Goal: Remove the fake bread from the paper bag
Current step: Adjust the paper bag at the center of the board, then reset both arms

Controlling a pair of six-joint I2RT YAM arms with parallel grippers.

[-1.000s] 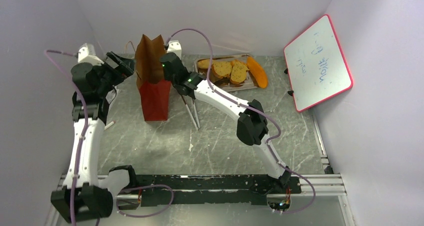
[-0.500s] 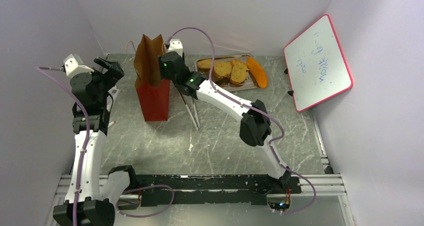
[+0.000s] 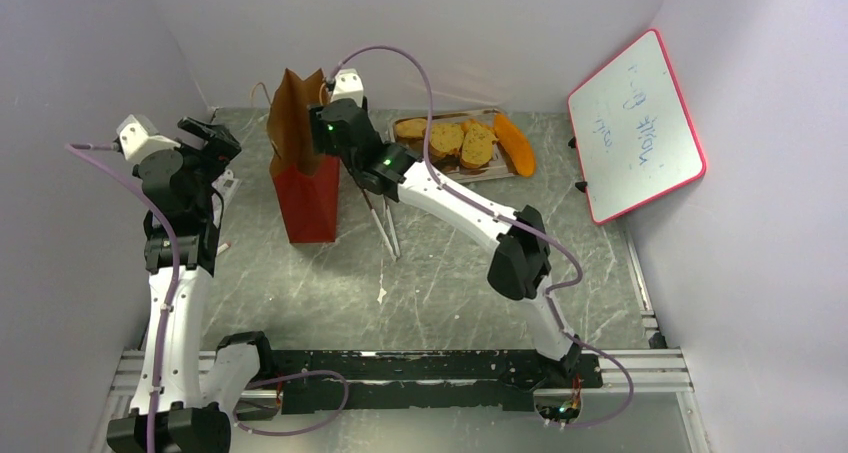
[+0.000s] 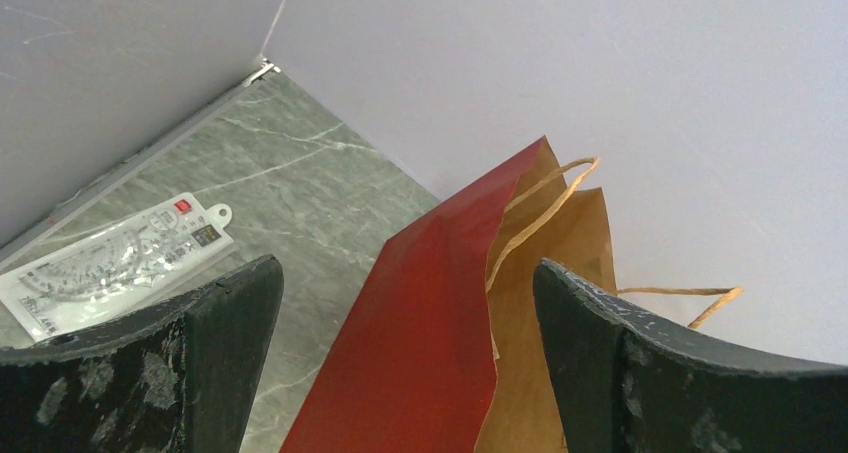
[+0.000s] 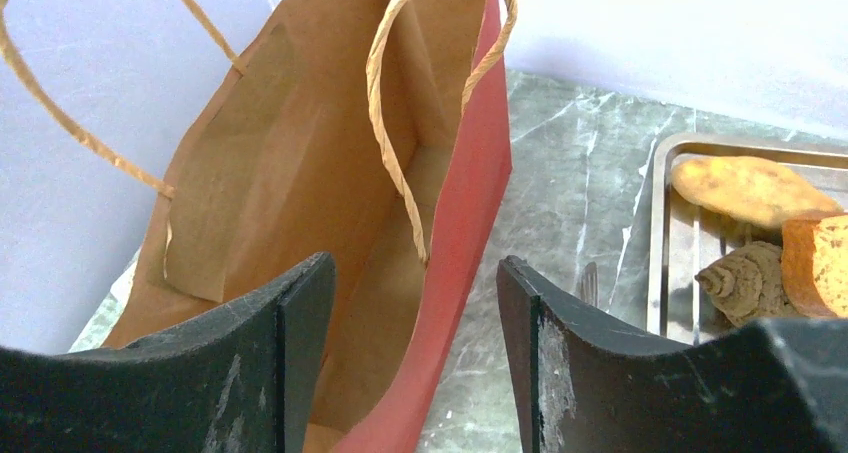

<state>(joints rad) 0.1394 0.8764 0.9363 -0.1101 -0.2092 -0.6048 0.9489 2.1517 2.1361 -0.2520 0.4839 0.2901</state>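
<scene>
Two robot arms flank an upright red paper bag (image 3: 308, 188), and toy bread (image 3: 445, 138) lies on a metal tray (image 3: 487, 172) to its right.
The bag stands open near the back of the grey marble table (image 3: 440, 273), its brown inside showing. The right gripper (image 3: 322, 128) is at the bag's mouth. Its fingers (image 5: 290, 363) are parted, with the bag's red side wall and a cord handle (image 5: 390, 163) in the gap, not pinched. The left gripper (image 3: 205, 141) hangs left of the bag, apart from it, its fingers spread wide and holding nothing. A clear protractor (image 4: 110, 268) lies on the table below it. The bread slices sit in a row on the tray, with an orange crescent (image 3: 515, 145) at its right end. A pink-edged whiteboard (image 3: 636, 128) leans against the right wall.
</scene>
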